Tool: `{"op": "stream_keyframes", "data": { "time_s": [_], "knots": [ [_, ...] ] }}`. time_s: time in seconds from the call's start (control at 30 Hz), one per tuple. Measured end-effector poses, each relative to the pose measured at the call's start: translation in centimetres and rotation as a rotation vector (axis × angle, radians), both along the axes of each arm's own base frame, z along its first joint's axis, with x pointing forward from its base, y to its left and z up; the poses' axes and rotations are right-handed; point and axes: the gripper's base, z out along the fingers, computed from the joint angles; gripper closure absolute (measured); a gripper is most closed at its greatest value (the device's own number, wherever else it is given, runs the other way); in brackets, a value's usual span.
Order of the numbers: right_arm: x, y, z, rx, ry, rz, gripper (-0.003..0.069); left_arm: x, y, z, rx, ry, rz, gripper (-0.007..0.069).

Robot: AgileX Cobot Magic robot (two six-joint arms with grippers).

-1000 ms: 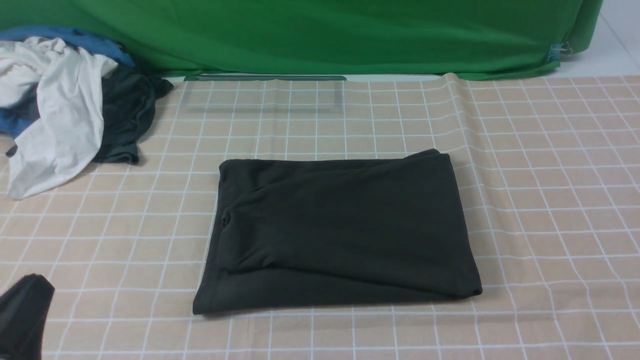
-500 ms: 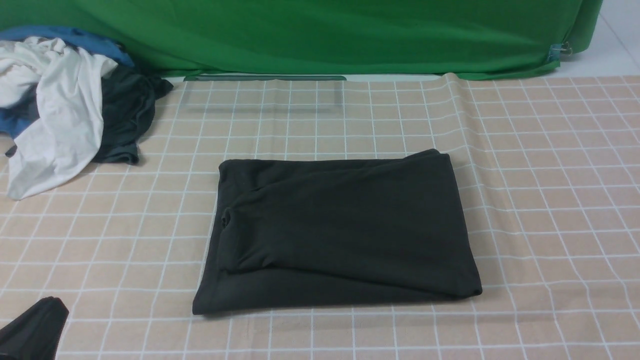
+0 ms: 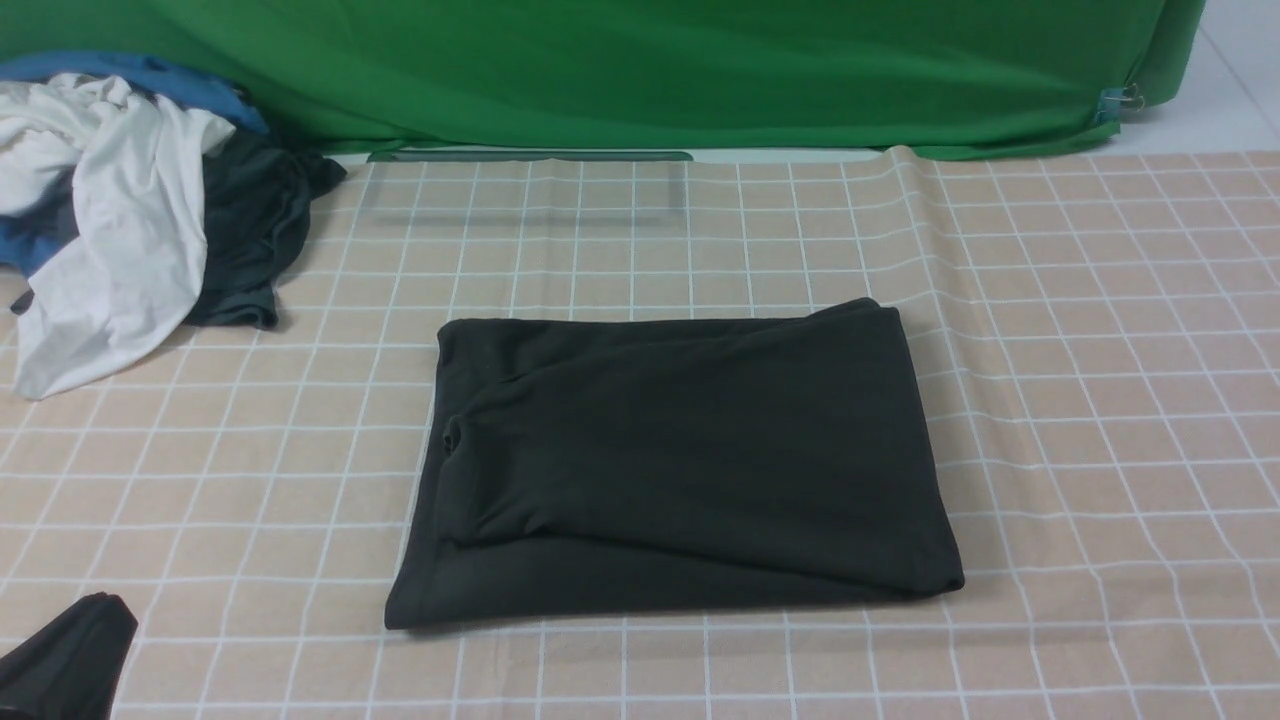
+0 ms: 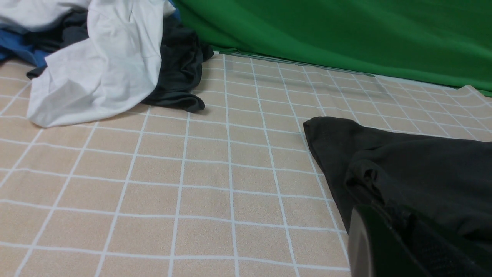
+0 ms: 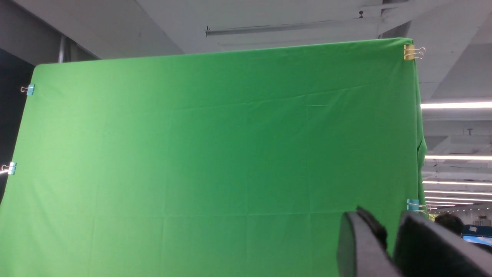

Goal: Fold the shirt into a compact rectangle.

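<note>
I see open counter (image 3: 1100, 350) all along the right and across the near edge. The folded shirt (image 3: 680, 460) fills the middle. A heap of clothes (image 3: 130, 210) blocks the far left corner, and the green backdrop (image 3: 640, 70) closes off the far side. My left claw (image 3: 60, 660) sits near left.

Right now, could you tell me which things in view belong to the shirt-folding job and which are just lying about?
Job in hand:
- the black shirt, folded into a rectangle on the checked cloth

Lying about:
- white garment
- dark grey garment
- blue garment
- green backdrop
</note>
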Motion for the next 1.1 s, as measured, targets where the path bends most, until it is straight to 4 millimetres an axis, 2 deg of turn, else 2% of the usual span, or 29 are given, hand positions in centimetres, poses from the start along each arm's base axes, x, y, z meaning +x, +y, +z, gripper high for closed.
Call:
{"op": "stream_keyframes", "data": {
  "time_s": [0.23, 0.4, 0.5, 0.53, 0.6, 0.63, 0.67, 0.73, 0.8, 0.83, 0.93, 1.1],
  "knots": [
    [-0.1, 0.0, -0.1, -0.018, 0.010, -0.006, 0.0462, 0.0, 0.0, 0.0, 0.000, -0.001, 0.000, 0.0611],
    [-0.2, 0.1, -1.5, -0.115, 0.137, -0.066, 0.0457, 0.0, 0.0, 0.0, 0.000, -0.003, 0.000, 0.0611],
    [1.0, 0.3, -4.4, -0.193, 0.352, -0.137, 0.0444, 0.0, 0.0, 0.0, 0.000, -0.003, 0.000, 0.0611],
    [1.0, 0.3, -4.6, -0.195, 0.363, -0.140, 0.0444, 0.0, 0.0, 0.0, 0.000, -0.003, 0.000, 0.0611],
    [1.7, 0.2, -6.8, -0.225, 0.465, -0.182, 0.0442, 0.0, 0.0, 0.0, 0.000, -0.003, 0.000, 0.0611],
    [2.2, 0.1, -9.0, -0.248, 0.539, -0.207, 0.0441, 0.0, 0.0, 0.0, 0.000, -0.003, 0.000, 0.0611],
    [2.2, 0.1, -9.2, -0.250, 0.544, -0.213, 0.0441, 0.0, 0.0, 0.0, 0.000, -0.003, 0.000, 0.0611],
    [2.3, 0.0, -12.1, -0.262, 0.607, -0.222, 0.0435, 0.0, 0.0, 0.0, 0.000, -0.003, 0.000, 0.0611],
    [2.2, 0.0, -13.6, -0.261, 0.627, -0.221, 0.0430, 0.0, 0.0, 0.0, 0.000, -0.003, 0.000, 0.0611],
    [2.2, 0.0, -15.1, -0.255, 0.649, -0.218, 0.0426, 0.0, 0.0, 0.0, 0.000, -0.004, 0.000, 0.0611],
    [2.4, 0.0, -16.7, -0.228, 0.710, -0.198, 0.0424, 0.0, 0.0, 0.0, 0.000, -0.003, 0.000, 0.0611],
    [2.3, 0.1, -17.4, -0.204, 0.777, -0.171, 0.0422, 0.0, 0.0, 0.0, 0.001, -0.004, 0.000, 0.0611]
  ]
}}
